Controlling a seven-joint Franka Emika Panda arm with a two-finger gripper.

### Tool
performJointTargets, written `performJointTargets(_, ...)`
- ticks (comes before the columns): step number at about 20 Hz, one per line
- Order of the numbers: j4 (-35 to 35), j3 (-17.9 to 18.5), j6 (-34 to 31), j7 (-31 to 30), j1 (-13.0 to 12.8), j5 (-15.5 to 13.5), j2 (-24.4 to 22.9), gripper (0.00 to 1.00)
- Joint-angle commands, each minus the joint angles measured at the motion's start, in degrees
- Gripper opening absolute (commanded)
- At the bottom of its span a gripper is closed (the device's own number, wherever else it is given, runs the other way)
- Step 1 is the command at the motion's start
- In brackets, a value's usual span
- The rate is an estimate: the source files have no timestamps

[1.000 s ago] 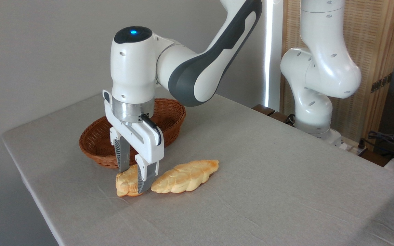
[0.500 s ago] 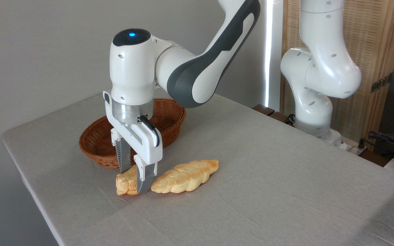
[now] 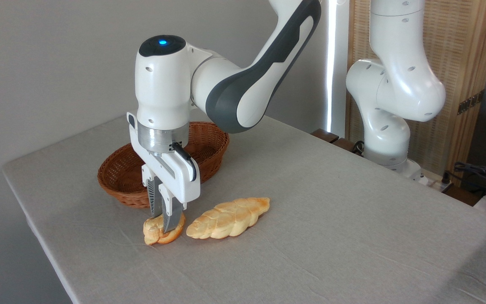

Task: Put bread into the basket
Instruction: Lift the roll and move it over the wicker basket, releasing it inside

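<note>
The bread [image 3: 157, 232], a small golden-yellow knotted bun, lies on the grey tablecloth just in front of the basket [image 3: 118, 175], an oval brown wicker one that holds nothing I can see. My gripper [image 3: 162, 223] comes straight down onto the bun, and its two ribbed fingers are pinched close together on the bun's top. The bun still rests on the cloth, squeezed between them.
A longer braided loaf [image 3: 228, 218] lies right of the bun, almost touching it. The table's left edge is well away from the bun. A second white arm [image 3: 388, 139] stands at the back right, with cables [image 3: 479, 173] beyond it.
The fingers have closed from wide apart around the bun to pinched on it. The bun has shifted slightly and looks squeezed. The arm has stayed in place.
</note>
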Motion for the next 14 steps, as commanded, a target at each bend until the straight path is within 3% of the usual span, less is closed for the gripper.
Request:
performJointTargets(1, 0.0, 0.1, 0.9, 1.1, 0.0, -0.7, 0.1, 0.33)
performJointTargets(9, 2.5, 0.7, 0.8, -0.7, 0.1, -1.6, -4.5, 0.33)
performJointTargets(12, 4.6, -0.2, 0.3, -3.4, -0.1, -4.4, -5.9, 0.33)
performJointTargets(14, 4.6, -3.2, 0.1, -4.6, -0.5, -5.6, -7.0, 0.34)
